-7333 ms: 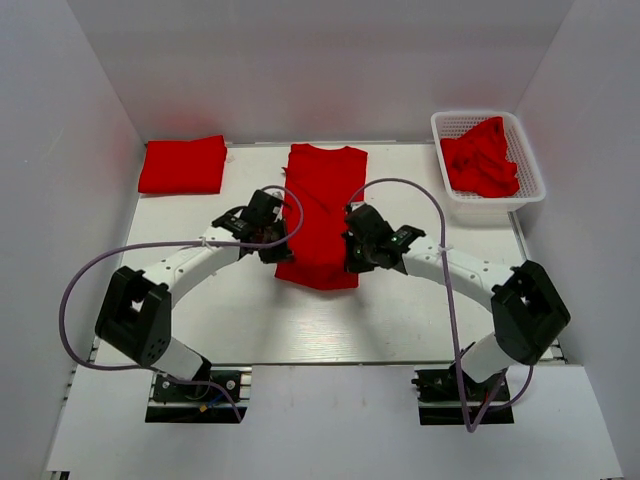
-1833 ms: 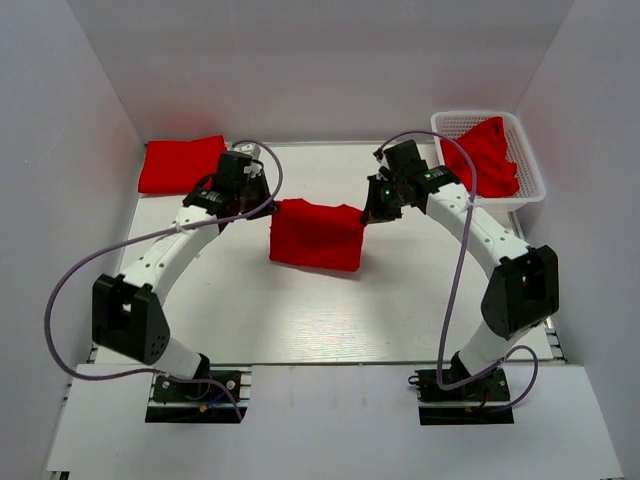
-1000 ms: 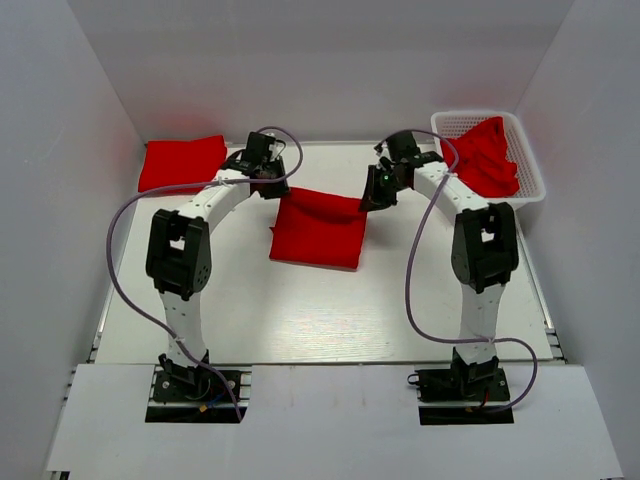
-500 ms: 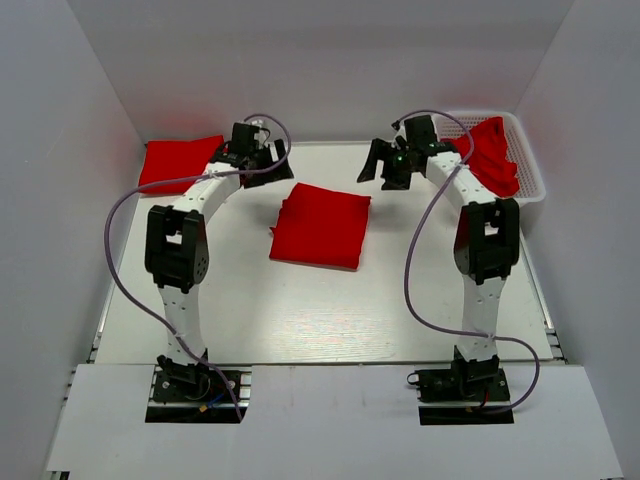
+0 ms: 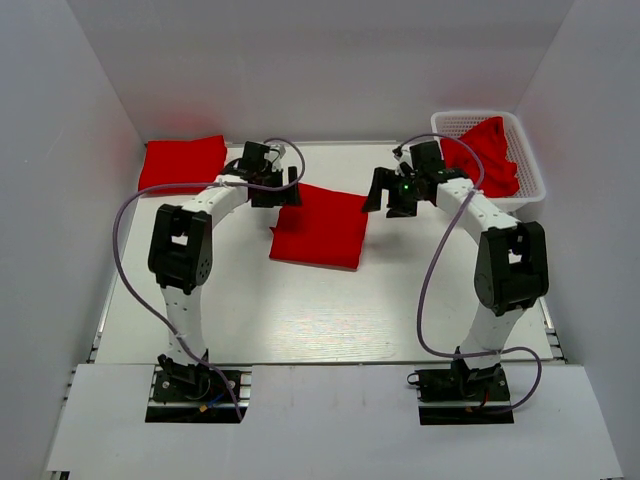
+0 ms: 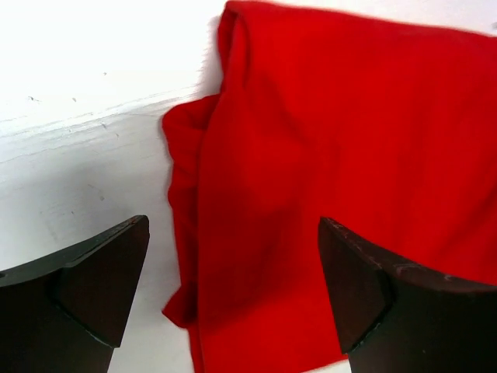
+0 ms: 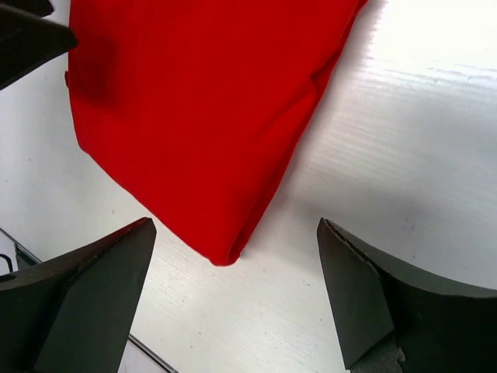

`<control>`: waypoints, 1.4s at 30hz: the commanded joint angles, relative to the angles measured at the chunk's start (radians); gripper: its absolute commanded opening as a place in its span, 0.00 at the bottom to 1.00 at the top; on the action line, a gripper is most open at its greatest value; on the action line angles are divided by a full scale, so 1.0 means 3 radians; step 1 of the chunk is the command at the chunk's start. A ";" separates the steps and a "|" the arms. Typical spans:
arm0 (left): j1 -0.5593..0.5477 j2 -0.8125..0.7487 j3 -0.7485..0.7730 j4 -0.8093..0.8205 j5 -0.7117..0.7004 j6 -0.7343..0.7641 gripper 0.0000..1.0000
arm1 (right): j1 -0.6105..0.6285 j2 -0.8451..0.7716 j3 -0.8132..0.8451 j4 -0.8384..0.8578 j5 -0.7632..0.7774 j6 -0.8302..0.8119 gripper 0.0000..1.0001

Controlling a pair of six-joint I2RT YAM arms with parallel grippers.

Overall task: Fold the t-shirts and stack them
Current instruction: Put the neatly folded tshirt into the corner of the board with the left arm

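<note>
- Centrally, a folded t-shirt (image 5: 320, 227) lay flat on the tabletop (image 5: 300, 310) as a rough rectangle. It sat a little toward 12 o'clock from the middle, and neither arm held it.
- Its 9 o'clock edge looked bunched and uneven in the left wrist view, with a lip of cloth spilling outward. Its 3 o'clock edge ran as a clean, straight fold.
- The left gripper (image 5: 283, 187) hung at the shirt's 10 o'clock corner with its jaws spread wide and empty. They straddled that bunched edge, probably so it could tidy or pick up that side.
- The right gripper (image 5: 385, 192) hovered just off the 2 o'clock corner, also wide open and holding nothing. It was over bare tabletop beside the clean fold.
- A stacked t-shirt (image 5: 183, 164) rested at 10 o'clock on the tabletop, against the far wall and well apart from the fresh fold. It seemed the likely destination for that fold.
- More loose t-shirts (image 5: 483, 155) sat crumpled in the basket (image 5: 530, 195) at 2 o'clock, so the task appeared far from done.
- Open room lay broad from 4 to 8 o'clock. The path toward 10 o'clock was short but narrow, passing under the left arm's cable and near the side wall.
- The basket rim stood close to the right arm at 2 o'clock, which left it little room to swing.
</note>
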 commanded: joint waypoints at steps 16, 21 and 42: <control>-0.0287 0.0470 0.0041 -0.0087 -0.0053 0.0423 0.78 | -0.0032 -0.0834 -0.0824 0.0255 0.0860 -0.0044 0.90; -0.0323 0.0547 0.0041 -0.0001 0.0089 0.0383 0.09 | -0.0037 -0.1089 -0.1049 0.0256 0.1121 0.0002 0.90; 0.0167 -0.0056 0.0598 -0.0174 0.0554 0.1435 0.00 | -0.0042 -0.1908 -0.1801 0.0322 0.1392 0.0089 0.90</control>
